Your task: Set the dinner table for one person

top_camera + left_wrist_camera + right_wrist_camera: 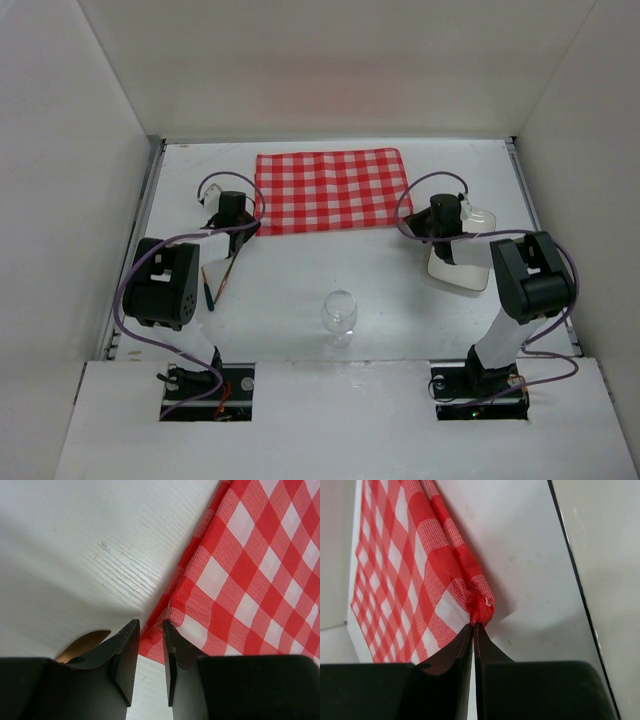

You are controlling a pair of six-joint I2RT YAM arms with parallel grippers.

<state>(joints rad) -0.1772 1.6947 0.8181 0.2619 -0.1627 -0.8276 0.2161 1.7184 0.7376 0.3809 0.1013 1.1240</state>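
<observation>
The dinner table [290, 270] is a flat white top. A red-and-white checked cloth [332, 188] lies spread at its far middle. My left gripper [238, 228] is at the cloth's near left corner. In the left wrist view [151, 625] its jaws stand a narrow gap apart, with the cloth's corner [250, 570] between the tips and bare table showing in the gap. My right gripper [418, 228] is at the near right corner. In the right wrist view [473, 626] it is shut on the bunched corner of the cloth [405, 570].
A white rectangular plate [468, 272] lies under my right arm. An upright wine glass [339, 312] stands near the front middle. Two thin utensils [222, 280] lie by my left arm; a brown rounded piece [82, 644] shows beside the left finger. White walls surround the table.
</observation>
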